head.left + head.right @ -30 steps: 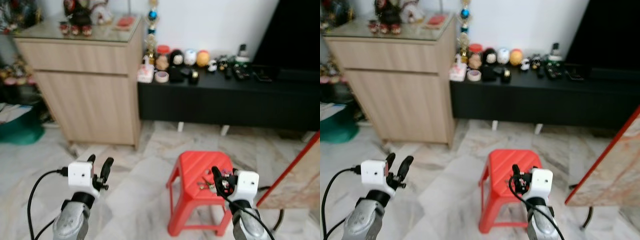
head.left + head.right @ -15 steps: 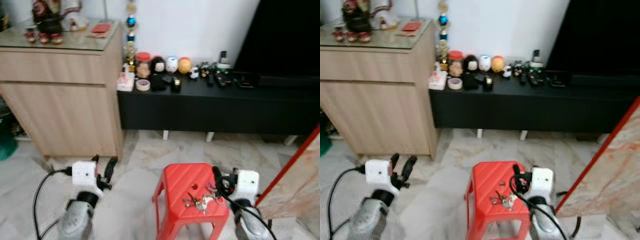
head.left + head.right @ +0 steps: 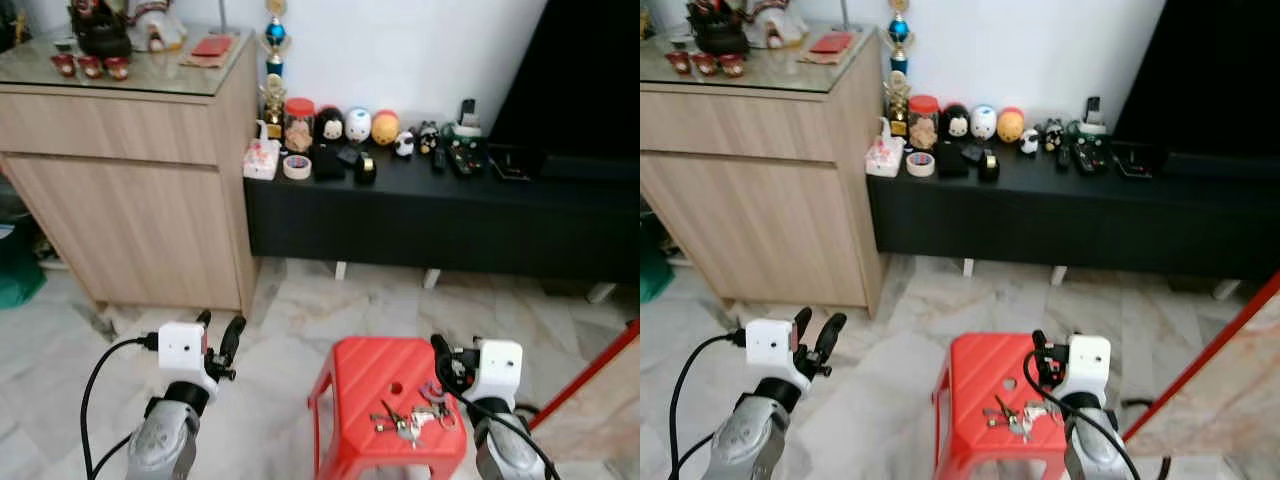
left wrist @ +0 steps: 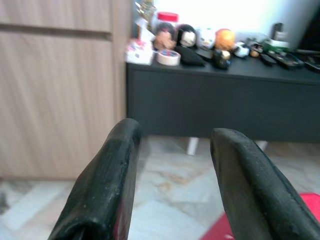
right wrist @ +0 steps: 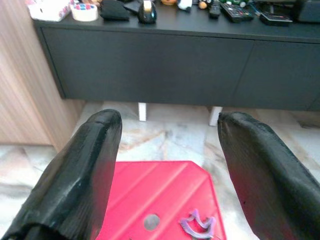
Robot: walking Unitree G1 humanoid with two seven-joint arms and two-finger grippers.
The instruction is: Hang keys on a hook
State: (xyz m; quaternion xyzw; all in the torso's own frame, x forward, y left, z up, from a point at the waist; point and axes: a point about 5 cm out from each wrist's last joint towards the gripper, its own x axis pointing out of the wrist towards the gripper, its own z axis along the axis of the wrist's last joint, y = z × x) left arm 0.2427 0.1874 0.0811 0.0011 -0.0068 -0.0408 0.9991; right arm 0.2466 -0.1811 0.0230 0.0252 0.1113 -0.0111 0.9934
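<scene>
Both grippers spread wide and empty, keys lying on the stool.

The right gripper (image 5: 165, 165) hovers just above the red stool (image 3: 372, 372), fingers parted, holding nothing; the keys (image 3: 408, 422) lie on the stool's top just beside it. The left gripper (image 4: 172, 175), likewise parted and empty, hangs over the marble floor (image 3: 270, 330), facing the black low cabinet (image 3: 440, 215) and wooden sideboard (image 3: 140, 190).

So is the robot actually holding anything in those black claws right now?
No, nothing. The left gripper and right gripper are both open and empty. The keys lie on the red stool, untouched.
</scene>
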